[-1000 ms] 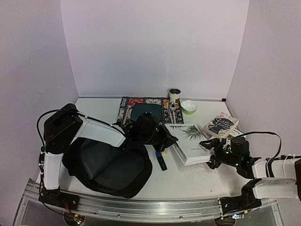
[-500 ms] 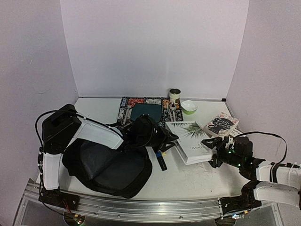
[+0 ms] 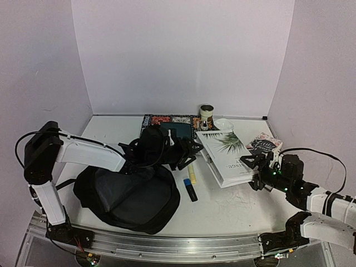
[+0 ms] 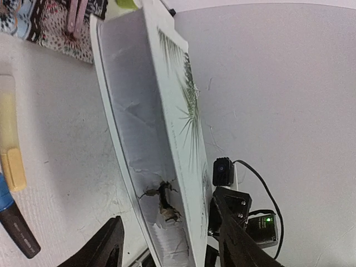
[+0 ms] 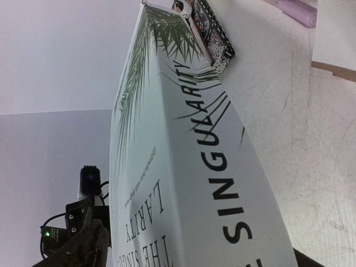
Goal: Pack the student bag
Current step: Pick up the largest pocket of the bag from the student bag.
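Observation:
The student bag (image 3: 128, 194), black and soft, lies slumped at the front left of the table. A thick white book (image 3: 225, 156) with a palm leaf on its cover is held up off the table. My right gripper (image 3: 258, 167) is shut across its spine end (image 5: 183, 139), one finger on each side. My left gripper (image 3: 186, 151) stands open at the book's left end, above the bag's far edge. In the left wrist view the book's torn page edge (image 4: 161, 167) runs down between my open fingers (image 4: 105, 247), touching neither.
A yellow highlighter (image 3: 191, 174) and a black marker (image 3: 191, 192) lie between bag and book. A dark floral book (image 3: 264, 146) rests at the right. At the back are a patterned cloth (image 3: 167, 121), a tin can (image 3: 207, 111) and a small bowl (image 3: 224, 123).
The white book has risen in the right gripper. My left gripper has opened, and the left arm has swung back and to the left.

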